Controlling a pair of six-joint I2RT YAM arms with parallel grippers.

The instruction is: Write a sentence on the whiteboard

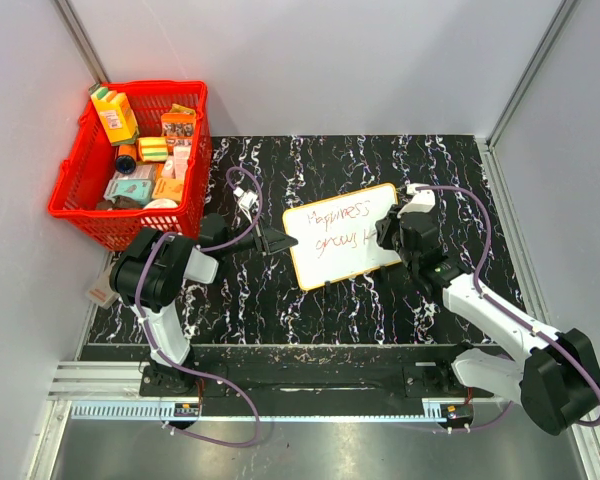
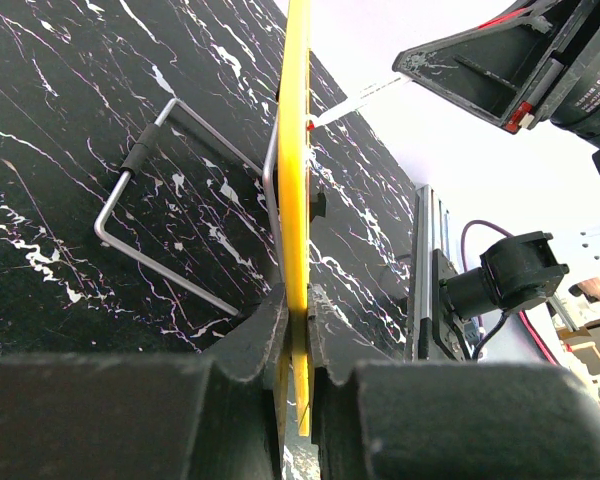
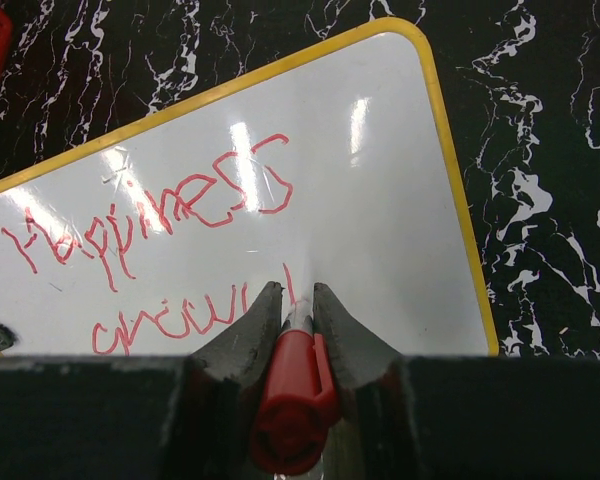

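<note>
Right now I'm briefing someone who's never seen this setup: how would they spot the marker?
On the black, white-veined marble tabletop, find the small white board with a yellow rim near the middle. At its right side, the right arm's claw pinches a red plastic marker, tip at the board; the left claw holds only the board's edge.

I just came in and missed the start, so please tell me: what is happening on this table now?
Two robot arms are writing on a small whiteboard. The left gripper clamps the board's edge, apparently to steady it. The right gripper holds a red marker with its tip at the board. The sentence is in red: the first line reads "Happiness", and the second line is only partly written, so the writing looks unfinished.
</note>
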